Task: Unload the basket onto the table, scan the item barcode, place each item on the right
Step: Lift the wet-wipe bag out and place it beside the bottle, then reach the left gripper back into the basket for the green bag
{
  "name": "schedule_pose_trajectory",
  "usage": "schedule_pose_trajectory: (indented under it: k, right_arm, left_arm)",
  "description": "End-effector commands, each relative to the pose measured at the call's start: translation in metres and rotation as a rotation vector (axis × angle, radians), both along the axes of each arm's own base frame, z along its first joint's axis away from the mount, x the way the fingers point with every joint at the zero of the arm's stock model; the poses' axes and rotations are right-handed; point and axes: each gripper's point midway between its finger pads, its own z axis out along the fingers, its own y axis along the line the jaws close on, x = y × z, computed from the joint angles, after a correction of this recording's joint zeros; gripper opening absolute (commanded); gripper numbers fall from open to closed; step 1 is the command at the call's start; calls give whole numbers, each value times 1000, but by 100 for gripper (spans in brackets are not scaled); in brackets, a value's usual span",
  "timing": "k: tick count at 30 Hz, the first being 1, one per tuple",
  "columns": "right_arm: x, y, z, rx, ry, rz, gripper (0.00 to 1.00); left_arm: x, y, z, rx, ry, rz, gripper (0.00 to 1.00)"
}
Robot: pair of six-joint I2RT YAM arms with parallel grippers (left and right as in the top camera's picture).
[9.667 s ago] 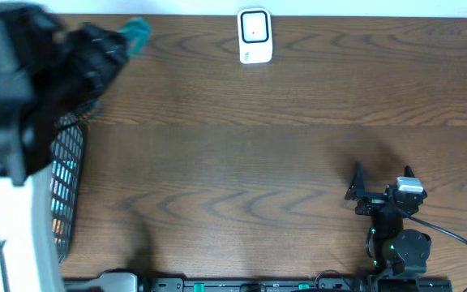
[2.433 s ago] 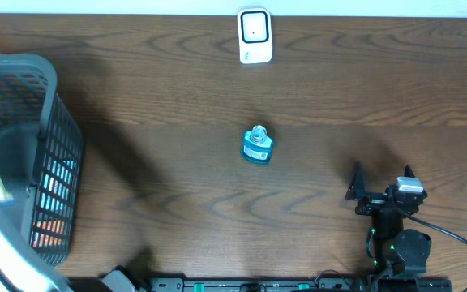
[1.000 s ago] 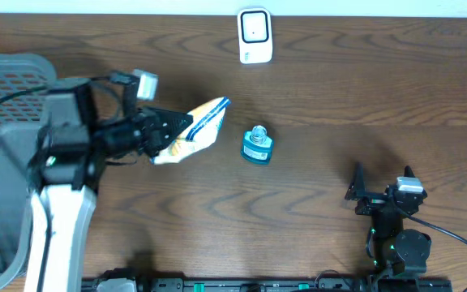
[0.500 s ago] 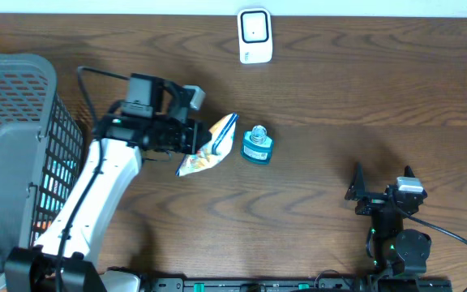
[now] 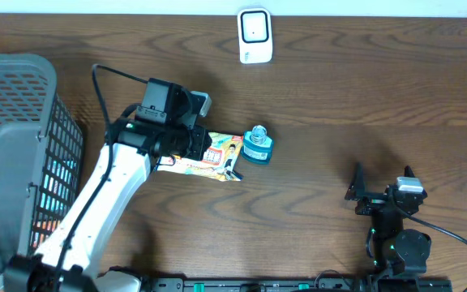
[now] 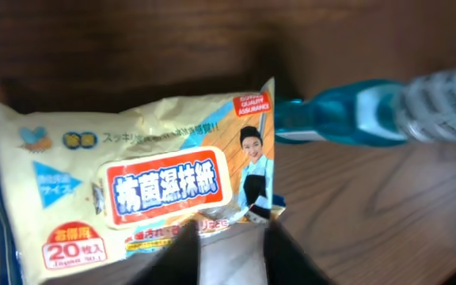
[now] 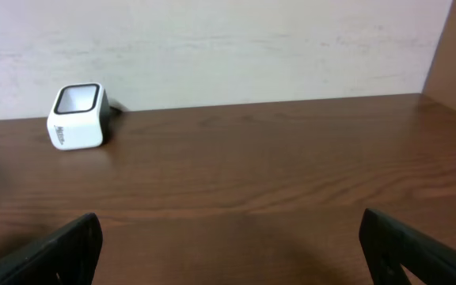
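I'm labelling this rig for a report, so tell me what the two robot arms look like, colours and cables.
The left arm has a long white link, black joints and a looping black cable, with a small grey camera block at the wrist. The right arm is black, with a pale block on top, green lights and a trailing black cable.

Wipes pack (image 6: 70, 170): Japanese characters on the central red label (image 6: 165, 184); "20" lower left of that label; "QUALITY ASSURANCE" upper right of it
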Motion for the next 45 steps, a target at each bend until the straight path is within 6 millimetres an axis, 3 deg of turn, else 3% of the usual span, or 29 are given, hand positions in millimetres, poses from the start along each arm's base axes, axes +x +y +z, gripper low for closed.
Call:
schedule_pose_trajectory:
  k: [1, 4, 5, 9, 11, 14, 18, 23, 28, 31, 37, 45]
  right_arm:
    - [0, 1, -1, -8, 2, 6, 99]
    - [0, 1, -1, -8, 2, 6, 99]
    - [0, 1, -1, -8, 2, 6, 99]
    - [0, 1, -1, -8, 2, 6, 99]
    - [0, 1, -1, -8, 2, 6, 99]
    - [0, 1, -1, -8, 2, 6, 99]
    - [0, 1, -1, -8, 2, 6, 99]
    - [0, 1, -1, -8, 2, 6, 99]
    - [0, 1, -1, -8, 2, 6, 99]
    - [0, 1, -1, -8, 2, 6, 99]
    - [0, 1, -1, -8, 2, 6, 99]
    - [0, 1, -1, -8, 2, 6, 99]
  left_arm:
    - [9, 17, 38, 43, -135, 95, 55]
    - [21, 48, 79, 112, -279, 276, 78]
    - [23, 57, 91, 127, -318, 323, 81]
    - [24, 121, 174, 168, -585, 725, 93]
    - [14, 153, 212, 141, -704, 942, 97]
    - [-5, 190, 254, 83, -827, 1157, 100]
    - [-22, 232, 267, 53, -827, 1347, 99]
    - [-50, 289, 248, 29, -718, 1635, 99]
    - [-64, 326, 203, -62, -504, 1831, 99]
    - [-58, 346, 171, -158, -338, 1863, 99]
    - [-49, 369, 105, -350, 7, 1875, 99]
    - [-58, 371, 5, -238, 453, 1832, 98]
